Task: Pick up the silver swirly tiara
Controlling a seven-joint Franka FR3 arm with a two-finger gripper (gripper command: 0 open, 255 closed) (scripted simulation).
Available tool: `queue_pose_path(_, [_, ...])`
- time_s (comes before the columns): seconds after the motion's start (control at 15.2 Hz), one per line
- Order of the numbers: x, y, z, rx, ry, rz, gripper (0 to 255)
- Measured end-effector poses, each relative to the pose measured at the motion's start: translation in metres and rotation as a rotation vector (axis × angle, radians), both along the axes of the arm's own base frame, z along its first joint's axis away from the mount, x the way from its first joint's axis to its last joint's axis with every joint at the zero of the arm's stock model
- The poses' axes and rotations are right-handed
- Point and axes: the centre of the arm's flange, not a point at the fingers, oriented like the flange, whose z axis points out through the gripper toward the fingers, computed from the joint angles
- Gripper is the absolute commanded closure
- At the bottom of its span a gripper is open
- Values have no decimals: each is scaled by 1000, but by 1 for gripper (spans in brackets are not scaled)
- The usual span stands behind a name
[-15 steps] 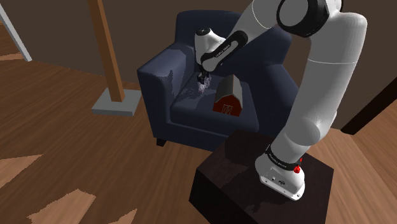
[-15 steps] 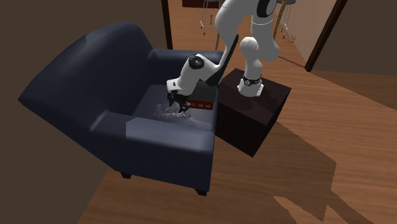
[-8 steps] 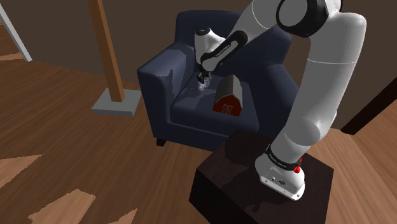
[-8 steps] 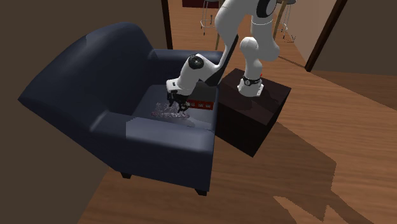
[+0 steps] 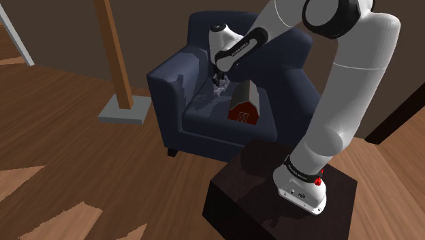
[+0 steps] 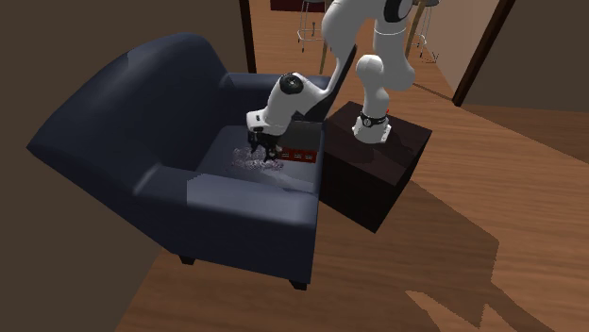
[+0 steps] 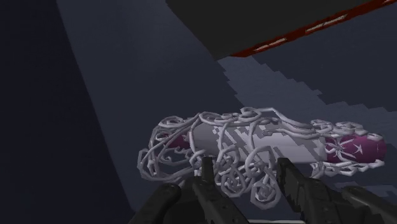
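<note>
Looking at a dark blue armchair [image 5: 170, 102] sitting on a warm wooden plank floor [image 5: 82, 157]. Seeing a wooden post [image 5: 116, 51] standing on a flat grey base [image 5: 124, 110] at about 9 o'clock of the chair in the shoulder view. Getting a plain dark brown wall [image 5: 153, 27] running behind both. Catching pale light patches [image 5: 20, 178] lying on the boards toward 7 o'clock. Over in the second exterior view, spotting a doorway [image 6: 274, 38] opening at 12 o'clock behind the chair, thin legs [image 6: 304, 33] showing through.
</note>
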Motion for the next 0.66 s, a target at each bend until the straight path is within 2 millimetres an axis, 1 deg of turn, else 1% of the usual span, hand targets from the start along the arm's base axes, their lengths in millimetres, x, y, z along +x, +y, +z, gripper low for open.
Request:
queue_pose_path(0.53, [0,-2,43,0,0,0,255])
queue_pose_path(0.66, [0,-1,51,0,0,0,255])
